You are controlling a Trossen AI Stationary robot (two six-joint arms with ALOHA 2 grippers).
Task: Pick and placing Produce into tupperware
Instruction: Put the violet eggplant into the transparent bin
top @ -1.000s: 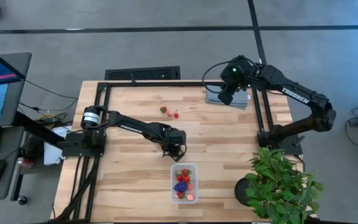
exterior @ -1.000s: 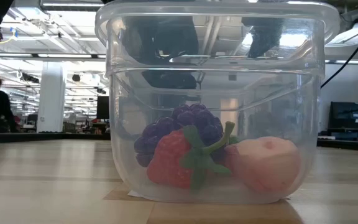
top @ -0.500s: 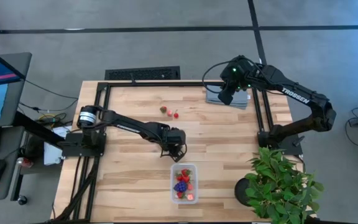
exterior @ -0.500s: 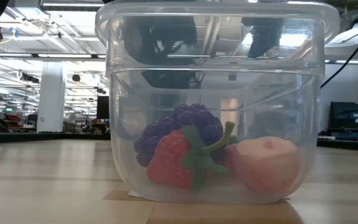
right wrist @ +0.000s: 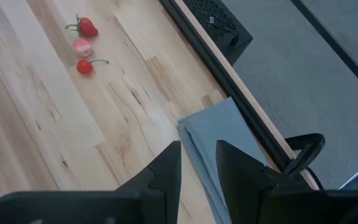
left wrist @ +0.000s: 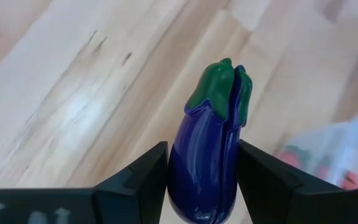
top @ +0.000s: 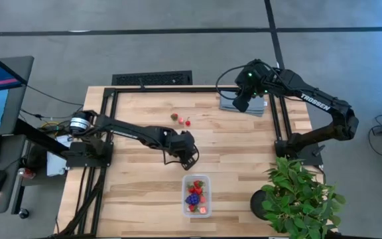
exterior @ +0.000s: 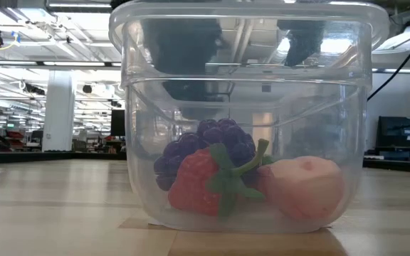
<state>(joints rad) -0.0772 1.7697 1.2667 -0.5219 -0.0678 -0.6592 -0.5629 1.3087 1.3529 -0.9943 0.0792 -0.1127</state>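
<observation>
My left gripper is at the table's middle, just far-left of the clear tupperware, and is shut on a dark purple eggplant piece with a green cap. The tupperware, close up in the low view, holds a red strawberry, a purple berry cluster and a pink piece. Three loose pieces lie at the far middle: a strawberry, a pink piece and a red cherry. My right gripper waits, slightly open, over the grey cloth. My left gripper pinches the eggplant's purple body between its two fingers, one on each long side. The fingers lie along the eggplant, slanting down at the table. Its green cap end sticks out past the fingertips. The piece shows clear of the wood.
A green potted plant stands at the near right corner. A black frame runs along the table's far edge and sides. The tupperware's rim also shows in the left wrist view. Bare wood lies left of the container.
My left arm has swung at its base and the gripper has shifted slightly toward the table's far edge, still shut on the eggplant. The tupperware and its contents have stayed put.
</observation>
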